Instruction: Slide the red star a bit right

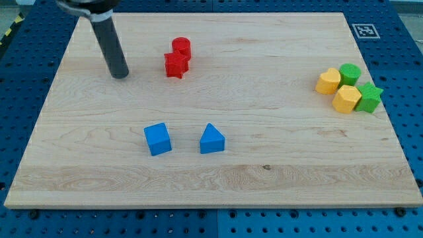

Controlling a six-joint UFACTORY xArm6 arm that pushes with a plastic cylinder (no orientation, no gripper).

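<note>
Nearest you, toward the view's bottom, sit two blue blocks side by side but apart: a blue cube (157, 139) on the left and a blue triangular block (212, 139) to its right. Look up to the view's top left and you find the dark rod leaning slightly, its upper end further left than my tip (120, 75), which rests on the wooden board (277, 165). There are no jaws to report; the rod ends plain. Just right of my tip, with a clear gap, lies the red star (175, 65), flat, with no obvious long axis, touching a red cylinder (181, 47) behind it. Far right you see a tight cluster: two yellow blocks (328, 81) (346, 98), a green cylinder (349, 73) and a green star (369, 97).
</note>
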